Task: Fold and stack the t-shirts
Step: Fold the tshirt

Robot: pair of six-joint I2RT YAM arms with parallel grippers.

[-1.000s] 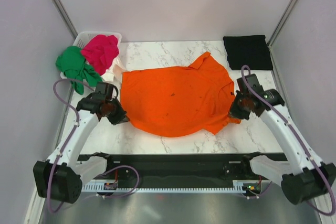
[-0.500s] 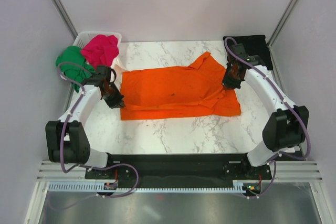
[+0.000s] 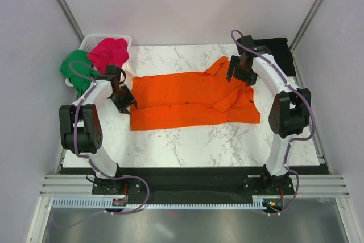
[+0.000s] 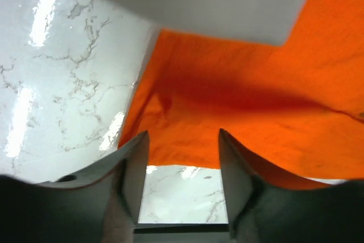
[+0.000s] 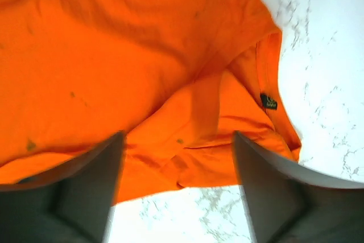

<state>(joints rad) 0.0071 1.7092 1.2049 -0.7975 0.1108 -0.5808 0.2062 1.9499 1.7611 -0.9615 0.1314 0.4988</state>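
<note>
The orange t-shirt (image 3: 190, 102) lies on the marble table, folded front to back into a long band, with one sleeve (image 3: 222, 64) poking out at the back right. My left gripper (image 3: 126, 104) hangs open at the shirt's left edge, empty (image 4: 183, 132); the orange cloth (image 4: 250, 106) lies just beyond its fingertips. My right gripper (image 3: 234, 75) stands open above the collar end, holding nothing (image 5: 178, 135), with the shirt's neck label (image 5: 268, 102) in sight. A black t-shirt (image 3: 277, 45) lies folded at the back right, partly hidden by the right arm.
A white plastic basket (image 3: 91, 41) stands at the back left corner, with a green shirt (image 3: 77, 68) and a magenta-red shirt (image 3: 109, 53) heaped over it. Some white cloth (image 3: 129, 72) shows beside it. Walls close in on both sides.
Both grippers carried the shirt's near edge toward the back, folding just the near part over, then opened and let go of the cloth. Both arms now reach far over the table.
</note>
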